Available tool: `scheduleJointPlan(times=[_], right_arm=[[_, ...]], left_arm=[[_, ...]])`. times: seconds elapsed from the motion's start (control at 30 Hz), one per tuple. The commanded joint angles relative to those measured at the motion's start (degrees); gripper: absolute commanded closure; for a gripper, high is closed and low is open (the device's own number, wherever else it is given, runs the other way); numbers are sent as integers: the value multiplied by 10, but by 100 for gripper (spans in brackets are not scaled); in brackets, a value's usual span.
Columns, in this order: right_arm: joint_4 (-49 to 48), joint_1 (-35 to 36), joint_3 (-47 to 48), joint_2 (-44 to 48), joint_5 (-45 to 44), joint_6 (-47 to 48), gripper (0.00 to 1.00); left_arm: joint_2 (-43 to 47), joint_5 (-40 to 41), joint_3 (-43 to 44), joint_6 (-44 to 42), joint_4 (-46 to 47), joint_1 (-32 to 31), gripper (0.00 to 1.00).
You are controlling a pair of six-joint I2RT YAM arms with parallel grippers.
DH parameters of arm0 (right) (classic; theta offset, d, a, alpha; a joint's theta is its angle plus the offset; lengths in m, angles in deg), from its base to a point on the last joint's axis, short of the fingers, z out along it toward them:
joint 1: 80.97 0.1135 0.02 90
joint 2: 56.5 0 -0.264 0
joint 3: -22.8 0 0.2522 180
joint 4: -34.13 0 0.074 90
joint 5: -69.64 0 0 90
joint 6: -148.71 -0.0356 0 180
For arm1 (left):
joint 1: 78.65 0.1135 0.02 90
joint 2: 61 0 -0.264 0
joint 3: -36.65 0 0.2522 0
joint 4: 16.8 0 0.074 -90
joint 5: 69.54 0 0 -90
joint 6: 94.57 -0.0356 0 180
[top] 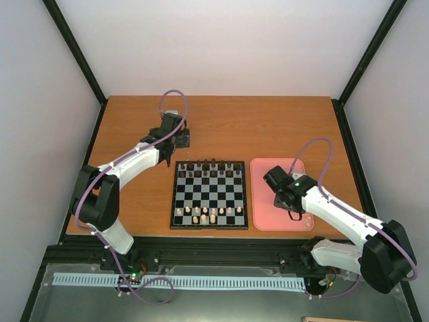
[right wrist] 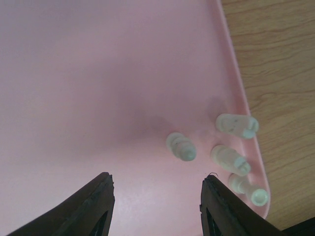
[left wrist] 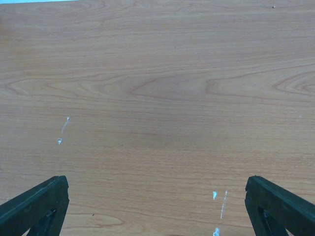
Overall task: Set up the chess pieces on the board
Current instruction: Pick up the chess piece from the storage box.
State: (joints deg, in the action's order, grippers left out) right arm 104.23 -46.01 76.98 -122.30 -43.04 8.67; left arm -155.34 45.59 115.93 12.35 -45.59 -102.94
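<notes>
The surface [left wrist: 157, 98] is smooth brown wood grain with a faint satin sheen and a few small white scuffs, while the left claw [left wrist: 157, 206] and the right claw [right wrist: 157, 196] look like matt black plastic, slightly rough at the edges. The tray [right wrist: 98, 73] is smooth pink plastic with a soft, dull sheen, and the chess pieces [right wrist: 181, 146] are pale cream plastic, smooth and slightly see-through. The board [top: 210, 194] shows flat black and white checks, its finish too small to tell.

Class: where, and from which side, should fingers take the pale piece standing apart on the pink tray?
Probably across its slim middle, from above: the piece stands upright, bare tray around it, its neighbours clear.
</notes>
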Motion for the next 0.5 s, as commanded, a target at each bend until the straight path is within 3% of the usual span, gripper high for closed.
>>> scheduleJointPlan(times=[0.0, 0.47], right_arm=[[1, -27, -4, 20, -41, -39, 51], [-70, -99, -49, 9, 8, 1, 54]], left_arm=[[-12, -25, 30, 1, 11, -4, 0], [-11, -18, 25, -2, 13, -4, 0]])
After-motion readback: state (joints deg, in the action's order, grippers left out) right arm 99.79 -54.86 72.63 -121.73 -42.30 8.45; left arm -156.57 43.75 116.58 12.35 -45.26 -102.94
